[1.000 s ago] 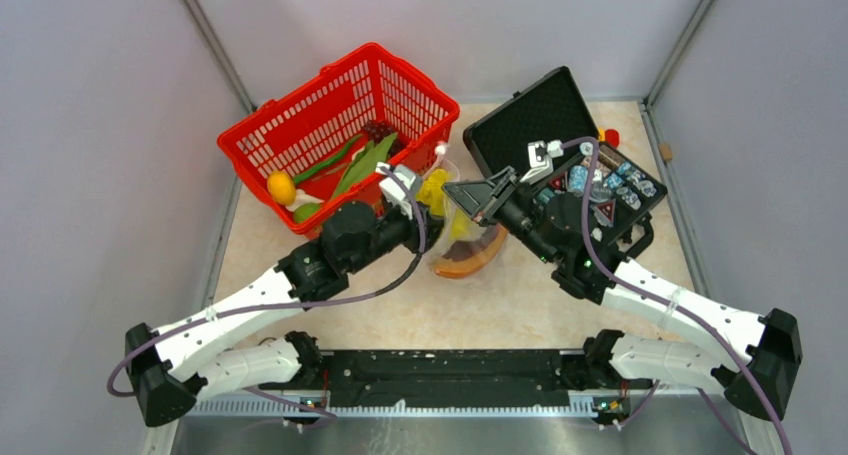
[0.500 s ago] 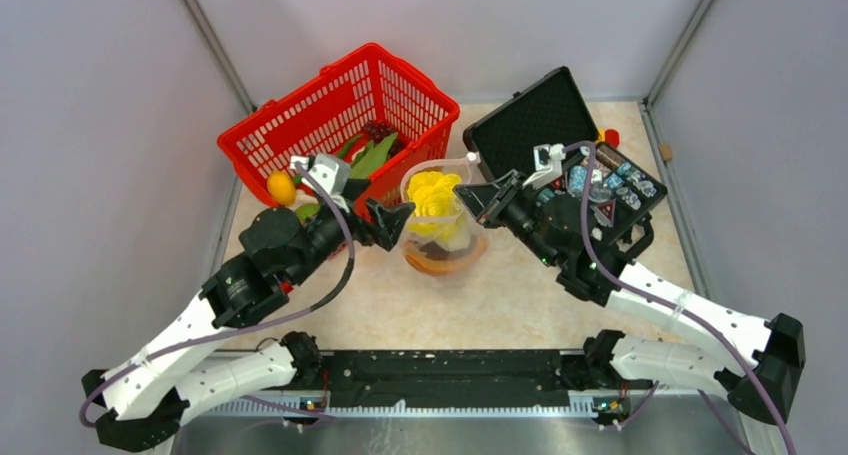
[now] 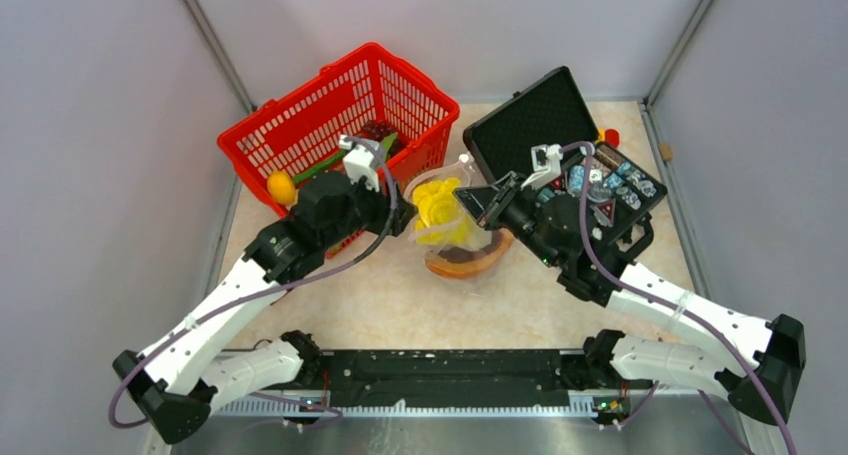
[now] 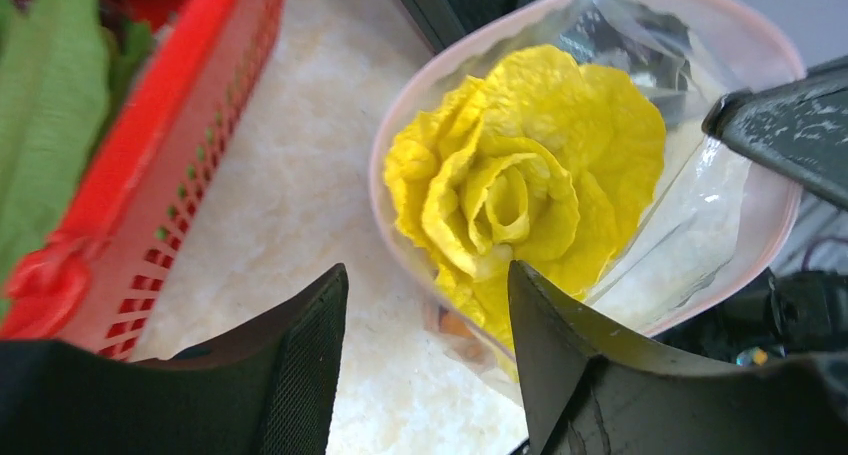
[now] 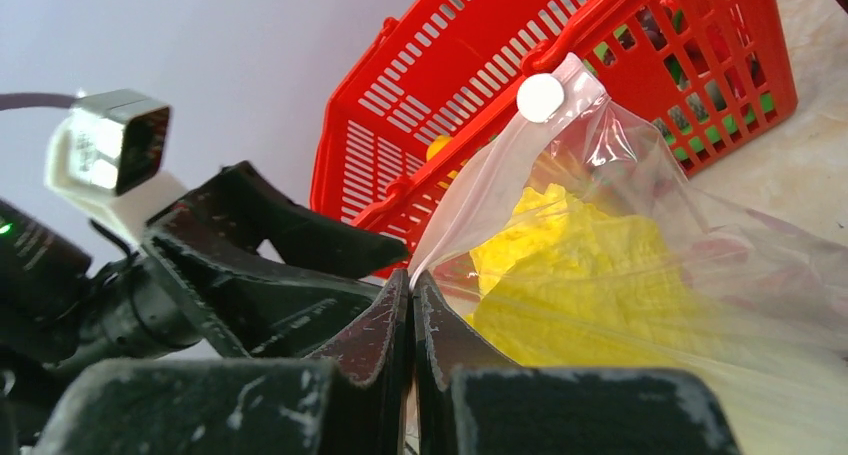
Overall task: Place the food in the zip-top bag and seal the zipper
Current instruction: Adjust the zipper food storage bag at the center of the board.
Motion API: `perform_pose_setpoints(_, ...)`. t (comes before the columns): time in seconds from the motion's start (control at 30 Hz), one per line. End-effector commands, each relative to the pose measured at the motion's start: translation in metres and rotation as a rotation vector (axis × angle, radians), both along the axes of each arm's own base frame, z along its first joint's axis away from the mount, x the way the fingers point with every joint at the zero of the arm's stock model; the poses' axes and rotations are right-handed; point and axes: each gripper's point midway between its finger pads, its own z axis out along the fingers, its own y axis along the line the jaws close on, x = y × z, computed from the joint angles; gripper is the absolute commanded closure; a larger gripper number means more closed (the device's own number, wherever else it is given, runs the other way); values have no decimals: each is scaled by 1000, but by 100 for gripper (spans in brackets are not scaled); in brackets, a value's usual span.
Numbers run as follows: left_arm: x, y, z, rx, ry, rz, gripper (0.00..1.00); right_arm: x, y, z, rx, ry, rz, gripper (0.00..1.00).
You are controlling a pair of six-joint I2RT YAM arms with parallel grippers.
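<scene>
top view, centre: the zip-top bag (image 3: 445, 220) hangs above the counter (image 3: 380, 305) by the red basket (image 3: 300, 125). left wrist: my left hand (image 4: 425, 275) is released, yellow food (image 4: 520, 195) inside the bag. right wrist: my right hand (image 5: 412, 280) grips the bag's rim; i should hold it wide.

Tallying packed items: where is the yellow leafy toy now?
Top view, centre: yellow leafy toy sits inside the open zip-top bag, red basket to its left, black case to its right.

Clear zip-top bag (image 4: 690, 225) upright, pink zipper (image 4: 381, 165) open; yellow leafy food (image 4: 520, 185) inside, orange piece (image 3: 468, 264) below.
</scene>
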Motion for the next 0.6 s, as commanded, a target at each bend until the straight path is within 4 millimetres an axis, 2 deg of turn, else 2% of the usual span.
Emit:
perform_pose_setpoints(0.0, -9, -24, 3, -36, 62, -133, 39, -8, -4, 33, 78, -81, 33, 100)
perform_pose_setpoints(0.03, -9, -26, 1, -41, 67, -145, 38, -9, -4, 33, 79, -82, 35, 100)
perform_pose_setpoints(0.1, -7, -28, -2, -52, 75, -146, 44, -10, -4, 34, 77, -84, 36, 100)
perform_pose_setpoints(0.2, -2, -24, -5, -42, 88, -122, 64, -10, -5, 33, 73, -87, 34, 100)
perform_pose_setpoints(0.23, -3, -24, -4, -41, 85, -126, 67, -9, -5, 33, 72, -88, 32, 100)
perform_pose_setpoints(0.4, -7, -19, 12, -54, 45, -130, 68, -7, -6, 28, 51, -85, 23, 100)
perform_pose_setpoints(0.43, -7, -17, 14, -50, 35, -125, 72, -7, -6, 27, 50, -85, 22, 100)
perform_pose_setpoints(0.5, -4, -14, 14, -34, 30, -107, 95, -8, -5, 26, 49, -85, 26, 100)
perform_pose_setpoints(0.53, -3, -13, 13, -21, 34, -101, 100, -8, -5, 26, 49, -85, 26, 100)
perform_pose_setpoints(0.57, -3, -14, 12, -11, 37, -111, 100, -8, -5, 26, 46, -86, 28, 100)
